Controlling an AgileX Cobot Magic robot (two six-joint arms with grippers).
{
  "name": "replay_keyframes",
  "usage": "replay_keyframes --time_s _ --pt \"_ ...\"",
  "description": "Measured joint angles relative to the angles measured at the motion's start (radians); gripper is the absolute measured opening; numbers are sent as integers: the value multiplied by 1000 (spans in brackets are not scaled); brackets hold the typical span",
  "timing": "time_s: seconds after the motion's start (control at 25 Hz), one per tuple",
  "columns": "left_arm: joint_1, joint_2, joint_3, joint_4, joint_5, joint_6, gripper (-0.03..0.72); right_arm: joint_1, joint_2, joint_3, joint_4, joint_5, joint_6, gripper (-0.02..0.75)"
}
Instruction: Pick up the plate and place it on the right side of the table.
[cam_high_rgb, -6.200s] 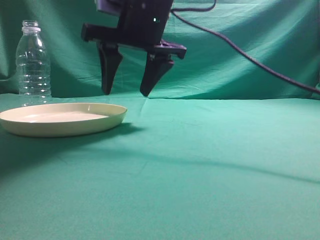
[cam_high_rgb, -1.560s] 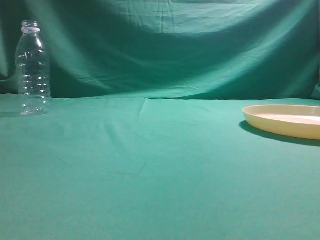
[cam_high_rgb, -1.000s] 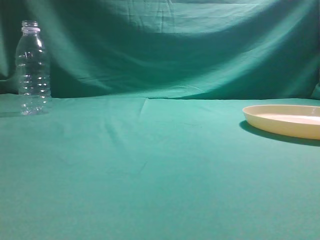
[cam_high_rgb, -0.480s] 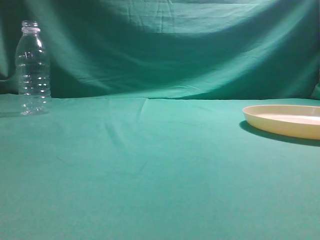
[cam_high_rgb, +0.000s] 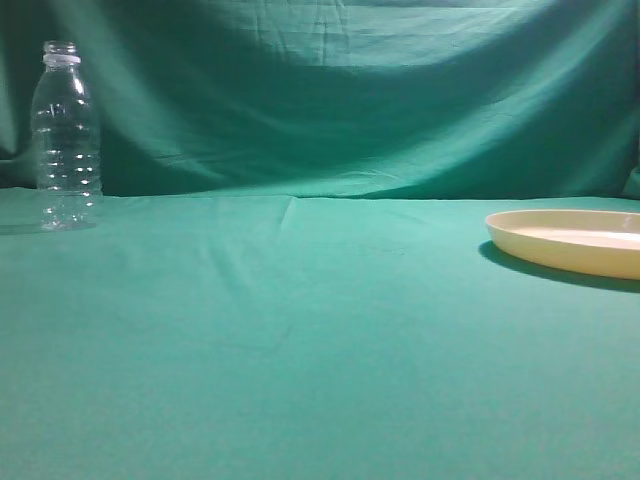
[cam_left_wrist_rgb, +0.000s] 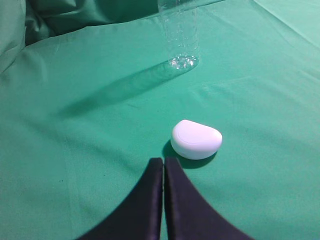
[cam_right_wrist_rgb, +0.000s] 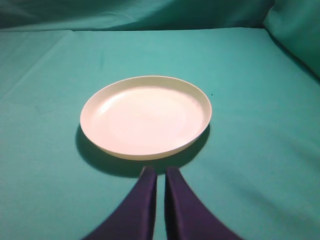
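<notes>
Exterior view: the plate (cam_high_rgb: 572, 241) lies flat at the table's (cam_high_rgb: 300, 350) right edge, no pincer visible. Left wrist view: the left gripper (cam_left_wrist_rgb: 163, 167), clenched and empty, hangs just short of a white case (cam_left_wrist_rgb: 196, 139). Right wrist view: the right gripper (cam_right_wrist_rgb: 160, 173), clenched and empty, hangs just before the plate (cam_right_wrist_rgb: 146, 115), which lies rim up, round, no long axis.

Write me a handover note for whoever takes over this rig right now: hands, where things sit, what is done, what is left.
Left hand: shut, empty, above the teal-green cloth table, near a small white rounded plastic object and the clear ribbed plastic bottle.
Right hand: shut, empty, just short of the pale cream-yellow round plastic plate, not touching it.
The plate lies flat at the table's right edge in the exterior view; the bottle stands upright far left.
Done: plate sits on the right side, released.
Left: nothing apparent, beyond confirming the placement is acceptable.
</notes>
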Motion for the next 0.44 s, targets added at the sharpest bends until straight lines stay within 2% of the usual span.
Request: replay_keyframes --time_s 0.44 --pt "0 0 0 0 0 0 0 0 0 0 0 0 2 48"
